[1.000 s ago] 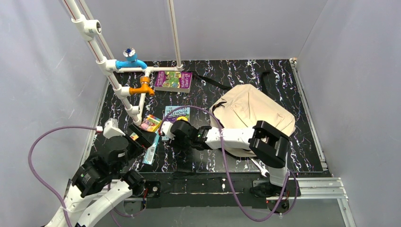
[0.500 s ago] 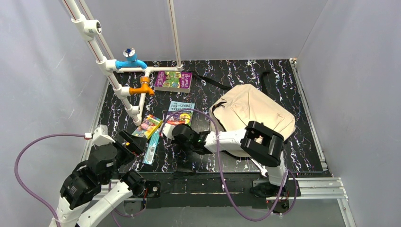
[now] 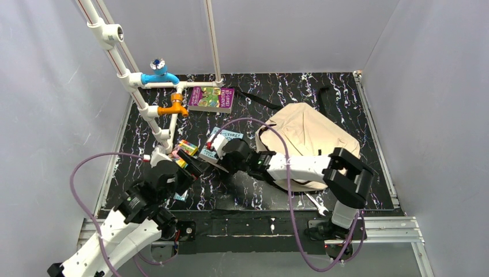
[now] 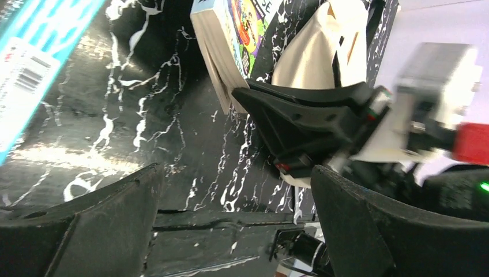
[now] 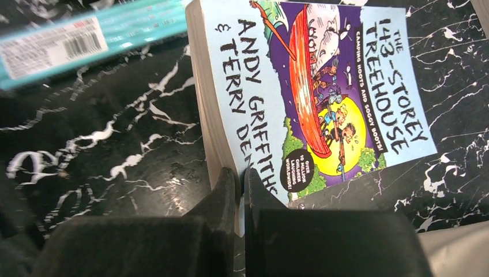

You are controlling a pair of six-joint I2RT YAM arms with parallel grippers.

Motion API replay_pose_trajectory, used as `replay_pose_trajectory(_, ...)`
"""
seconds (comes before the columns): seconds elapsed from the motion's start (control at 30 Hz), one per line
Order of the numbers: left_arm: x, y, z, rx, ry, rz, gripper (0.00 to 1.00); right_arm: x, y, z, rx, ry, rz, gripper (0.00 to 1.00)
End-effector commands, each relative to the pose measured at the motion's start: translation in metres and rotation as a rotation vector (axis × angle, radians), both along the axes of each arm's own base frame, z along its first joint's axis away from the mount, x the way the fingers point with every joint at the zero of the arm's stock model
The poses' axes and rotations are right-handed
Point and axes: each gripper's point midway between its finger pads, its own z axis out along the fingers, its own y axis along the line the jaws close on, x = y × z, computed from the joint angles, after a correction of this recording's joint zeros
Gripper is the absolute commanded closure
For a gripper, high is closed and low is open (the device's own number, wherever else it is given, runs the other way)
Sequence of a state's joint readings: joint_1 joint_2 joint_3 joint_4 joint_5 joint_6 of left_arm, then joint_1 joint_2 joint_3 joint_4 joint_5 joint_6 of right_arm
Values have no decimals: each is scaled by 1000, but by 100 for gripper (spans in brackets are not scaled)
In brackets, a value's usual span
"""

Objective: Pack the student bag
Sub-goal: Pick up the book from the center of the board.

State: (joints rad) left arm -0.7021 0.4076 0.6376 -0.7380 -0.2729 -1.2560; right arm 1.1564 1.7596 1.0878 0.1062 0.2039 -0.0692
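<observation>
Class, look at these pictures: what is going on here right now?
The right gripper is shut on the near corner of a paperback, The 143-Storey Treehouse, which looks tilted up at that end. The left gripper hangs open close by, holding nothing. The beige student bag lies just to the right, and the book is not yet in it.

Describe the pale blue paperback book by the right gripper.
The pale blue paperback book is titled The 143-Storey Treehouse, with a red boat on a purple panel. It faces cover up, one edge seemingly raised off the black marbled table, near the beige fabric backpack. The right gripper, shut, meets its corner.
</observation>
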Motion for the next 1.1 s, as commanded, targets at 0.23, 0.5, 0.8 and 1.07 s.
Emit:
replay_pose_trajectory(0.23,59,-53,-11,-78,-25,14,2,-24,-1,56,246,217,35,99)
replay_pose_trajectory(0.5,75,-61,-31,18,37,15,12,-34,-3,67,314,273,21,99)
replay_pose_trajectory(0.8,70,-48,-32,96,9,-6,100,-37,-11,77,300,341,-55,92)
replay_pose_trajectory(1.07,43,-18,4,203,-90,-92,100,-18,-107,118,24,191,-337,18)
